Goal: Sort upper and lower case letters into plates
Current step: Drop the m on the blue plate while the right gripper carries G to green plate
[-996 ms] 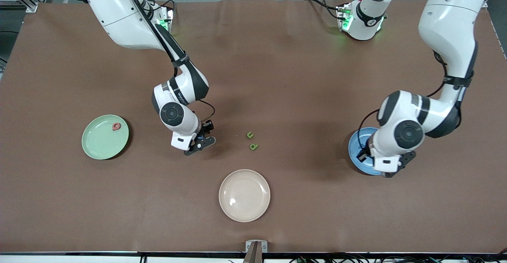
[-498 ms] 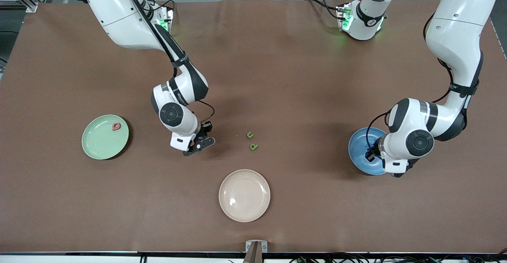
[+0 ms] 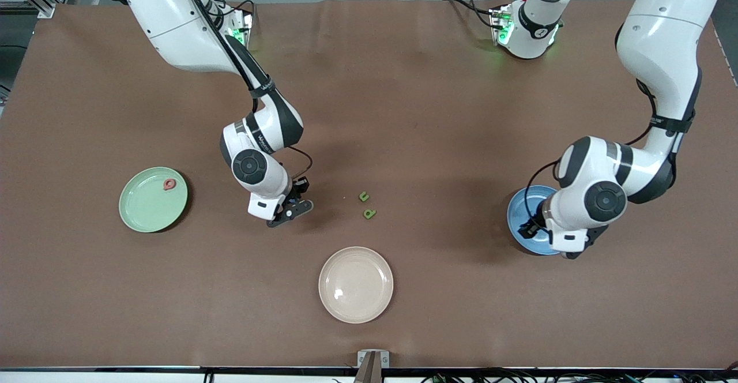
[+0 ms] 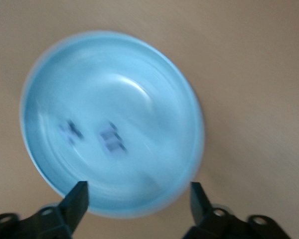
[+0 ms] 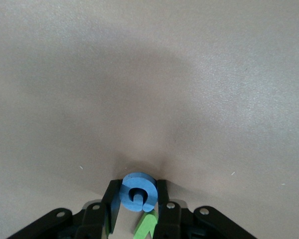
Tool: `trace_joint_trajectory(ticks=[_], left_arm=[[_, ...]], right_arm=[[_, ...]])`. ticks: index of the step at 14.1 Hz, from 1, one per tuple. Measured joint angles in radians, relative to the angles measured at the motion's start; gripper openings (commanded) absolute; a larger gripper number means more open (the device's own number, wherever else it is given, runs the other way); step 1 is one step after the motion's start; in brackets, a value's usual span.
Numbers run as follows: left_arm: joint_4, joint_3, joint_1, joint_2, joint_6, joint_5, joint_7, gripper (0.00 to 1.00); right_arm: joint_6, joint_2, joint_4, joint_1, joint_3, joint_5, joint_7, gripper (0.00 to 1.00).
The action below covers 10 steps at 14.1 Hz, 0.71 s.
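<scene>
My right gripper (image 3: 293, 207) is down at the table, between the mint green plate (image 3: 151, 210) and two small green letters (image 3: 364, 196) (image 3: 369, 214). In the right wrist view, my right gripper (image 5: 135, 196) is shut on a blue letter (image 5: 136, 191). A green letter (image 5: 148, 224) sits deeper between its fingers; I cannot tell if it is gripped. A red letter (image 3: 169, 184) lies in the mint plate. My left gripper (image 4: 139, 201) hangs open over the blue plate (image 4: 154, 74), with two dark letters (image 4: 112, 139) lying in the plate.
A cream-beige plate (image 3: 356, 284) sits near the table's front edge, nearer to the front camera than the green letters. The left arm's wrist covers much of the blue plate (image 3: 516, 217) in the front view. Brown cloth covers the whole table.
My left gripper has opened over the blue plate, and its wrist has shifted slightly. My right gripper has closed on the blue letter without moving from its spot.
</scene>
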Motion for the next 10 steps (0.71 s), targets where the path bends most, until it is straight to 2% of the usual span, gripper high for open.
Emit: trace_joint_trajectory(ticks=[2, 6, 8, 10], left_arm=[[0.003, -0.058, -0.041, -0.008, -0.003, 0.0, -0.05, 1.0], [0.044, -0.066, -0.203, 0.014, 0.001, -0.005, -0.138, 0.99], [0.115, -0.064, -0.282, 0.067, 0.005, -0.005, -0.237, 0.97], [0.197, -0.06, -0.352, 0.136, 0.01, -0.005, -0.318, 0.93]], right_arm=[[-0.018, -0.002, 0.014, -0.001, -0.006, 0.0, 0.0, 0.05], [-0.216, -0.075, 0.063, -0.045, -0.033, -0.035, -0.018, 0.05], [-0.245, -0.142, 0.03, -0.099, -0.037, -0.046, -0.077, 0.05], [-0.241, -0.216, -0.05, -0.168, -0.039, -0.051, -0.147, 0.05]])
